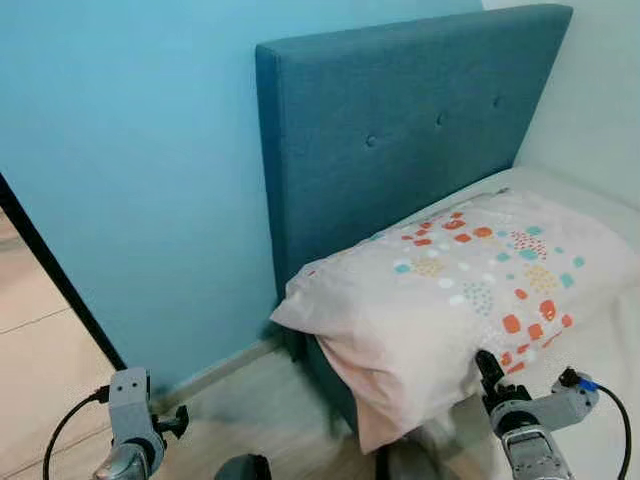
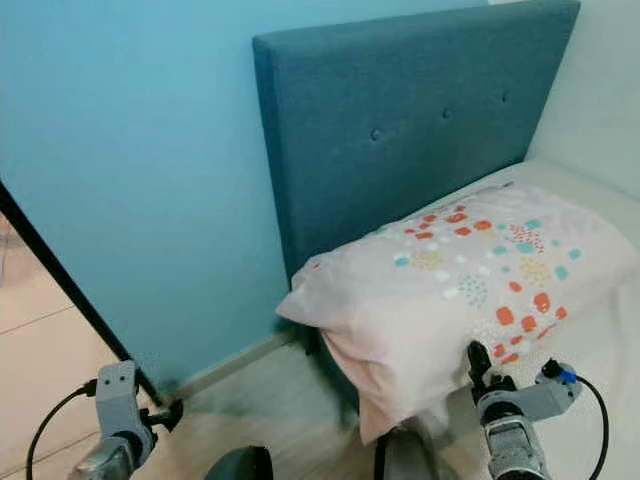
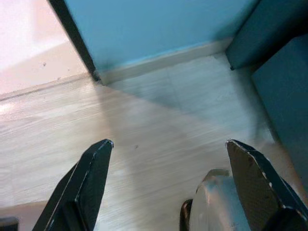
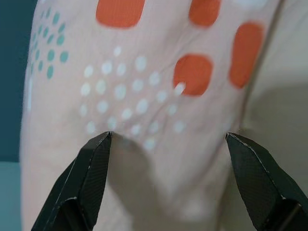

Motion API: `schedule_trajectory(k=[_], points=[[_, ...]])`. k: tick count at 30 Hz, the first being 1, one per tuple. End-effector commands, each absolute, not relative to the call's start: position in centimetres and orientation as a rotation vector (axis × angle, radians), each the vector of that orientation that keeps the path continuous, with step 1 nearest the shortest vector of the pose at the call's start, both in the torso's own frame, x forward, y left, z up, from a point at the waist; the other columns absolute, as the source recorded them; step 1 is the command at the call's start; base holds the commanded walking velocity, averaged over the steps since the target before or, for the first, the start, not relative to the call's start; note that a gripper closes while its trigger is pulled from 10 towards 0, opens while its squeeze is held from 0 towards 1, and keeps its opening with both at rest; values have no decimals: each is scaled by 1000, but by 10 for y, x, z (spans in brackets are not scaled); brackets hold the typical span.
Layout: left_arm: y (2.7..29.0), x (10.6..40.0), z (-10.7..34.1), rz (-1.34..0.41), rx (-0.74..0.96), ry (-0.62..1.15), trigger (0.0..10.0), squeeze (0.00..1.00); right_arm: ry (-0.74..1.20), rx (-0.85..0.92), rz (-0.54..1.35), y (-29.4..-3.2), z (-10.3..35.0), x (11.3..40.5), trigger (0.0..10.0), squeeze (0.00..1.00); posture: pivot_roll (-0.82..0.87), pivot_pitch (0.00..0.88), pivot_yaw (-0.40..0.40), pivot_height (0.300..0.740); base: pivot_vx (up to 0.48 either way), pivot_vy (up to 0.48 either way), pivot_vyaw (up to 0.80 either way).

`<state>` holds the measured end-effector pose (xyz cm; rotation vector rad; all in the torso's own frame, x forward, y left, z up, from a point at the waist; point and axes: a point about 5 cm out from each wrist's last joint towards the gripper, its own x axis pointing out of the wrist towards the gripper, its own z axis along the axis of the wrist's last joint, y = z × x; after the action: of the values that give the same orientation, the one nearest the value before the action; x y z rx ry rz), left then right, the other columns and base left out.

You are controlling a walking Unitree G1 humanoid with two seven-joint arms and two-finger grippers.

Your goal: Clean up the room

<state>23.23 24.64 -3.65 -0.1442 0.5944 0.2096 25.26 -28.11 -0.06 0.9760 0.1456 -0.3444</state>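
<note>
Right pincer (image 4: 168, 185) at lower right of the head views, fingers spread wide, pressed up against the pillow's near edge, nothing pinched yet. Left pincer (image 3: 168, 187) likewise spread, hanging idle over the pale wood floor (image 3: 96, 144) at lower left.

Largest first: light blue wall (image 1: 130, 150) across the left and centre of the frame. Teal padded headboard (image 1: 400, 110) upright in the upper middle. Bed (image 1: 610, 370) running off the right edge. Pillow (image 1: 450, 290) at centre right on the bed, pale pink with orange, teal and white dot patches, near corner overhanging the bed's edge toward the floor. Black slanted bar (image 1: 55, 270) at far left.

Step in hand, by judgement: taking hold of the pillow to square it up. Best done by pushing further into the soft edge so both fingers gather a good fold of fabric, then closing; a shallow bite likely to slip off the casing.

Pillow's long axis from lower left to upper right of the frame, roughly along the headboard; drooping corner pointing lower left.
</note>
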Motion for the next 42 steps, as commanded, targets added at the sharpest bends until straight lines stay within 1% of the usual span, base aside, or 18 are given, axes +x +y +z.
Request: schedule_trajectory(k=[1, 6, 9, 11, 16, 20, 21, 23, 26, 30, 32, 33, 35, 36, 37, 39, 41, 42], points=[[255, 227, -37, 213, -128, 598, 10000, 0, 145, 1019, -347, -278, -5, 250, 10000, 0, 75, 144, 4, 601, 0, 0, 0], [261, 224, -35, 188, -109, 585, 10000, 0, 168, 1067, -375, -270, -10, 251, 10000, 0, 107, 186, 10, 601, 0, 0, 0], [262, 223, -35, 183, -106, 583, 10000, 0, 170, 1069, -375, -270, -9, 252, 10000, 0, 109, 189, 11, 601, 0, 0, 0], [265, 221, -34, 171, -94, 575, 10000, 0, 177, 1064, -359, -267, -7, 257, 10000, 0, 129, 217, 13, 601, 0, 0, 0], [271, 217, -33, 159, -79, 567, 10000, 0, 160, 1068, -331, -266, -1, 264, 10000, 0, 146, 245, 17, 601, 0, 0, 0], [276, 209, -33, 133, -57, 561, 10000, 0, 102, 1102, -229, -260, 12, 278, 10000, 0, 167, 275, 26, 601, 0, 0, 0], [276, 209, -33, 133, -57, 561, 10000, 0, 102, 1102, -229, -260, 12, 278, 10000, 0, 167, 275, 26, 601, 0, 0, 0], [280, 202, -34, 116, -42, 564, 10000, 0, 68, 1129, -173, -254, 19, 286, 10000, 0, 181, 298, 46, 601, 0, 0, 0], [283, 194, -34, 92, -21, 565, 10000, 0, 45, 1147, -166, -251, 30, 298, 10000, 0, 198, 332, 56, 601, 0, 0, 0], [284, 193, -33, 85, -15, 560, 10000, 0, 47, 1145, -169, -250, 34, 304, 10000, 0, 213, 344, 60, 601, 0, 0, 0], [285, 193, -30, 69, -6, 544, 10000, 0, 32, 1124, -161, -253, 46, 314, 10000, 0, 231, 363, 65, 601, 0, 0, 0], [285, 193, -30, 69, -6, 544, 10000, 0, 32, 1124, -161, -253, 46, 314, 10000, 0, 231, 363, 65, 601, 0, 0, 0], [286, 195, -26, 60, 1, 527, 10000, 0, -5, 1104, -171, -262, 61, 324, 10000, 0, 239, 372, 67, 601, 0, 0, 0], [286, 195, -26, 60, 1, 527, 10000, 0, -5, 1104, -171, -262, 61, 324, 10000, 0, 239, 372, 67, 601, 0, 0, 0], [286, 196, -25, 57, 1, 519, 10000, 0, -27, 1097, -180, -267, 68, 327, 10000, 0, 247, 378, 67, 601, 0, 0, 0], [286, 196, -25, 57, 1, 519, 10000, 0, -27, 1097, -180, -267, 68, 327, 10000, 0, 247, 378, 67, 601, 0, 0, 0], [285, 197, -22, 51, 1, 502, 10000, 0, -75, 1081, -203, -281, 84, 333, 10000, 0, 262, 387, 58, 601, 0, 0, 0], [286, 198, -21, 51, 1, 495, 10000, 0, -102, 1075, -208, -287, 93, 337, 2706, 0, 264, 390, 57, 601, 0, 0, 0]])
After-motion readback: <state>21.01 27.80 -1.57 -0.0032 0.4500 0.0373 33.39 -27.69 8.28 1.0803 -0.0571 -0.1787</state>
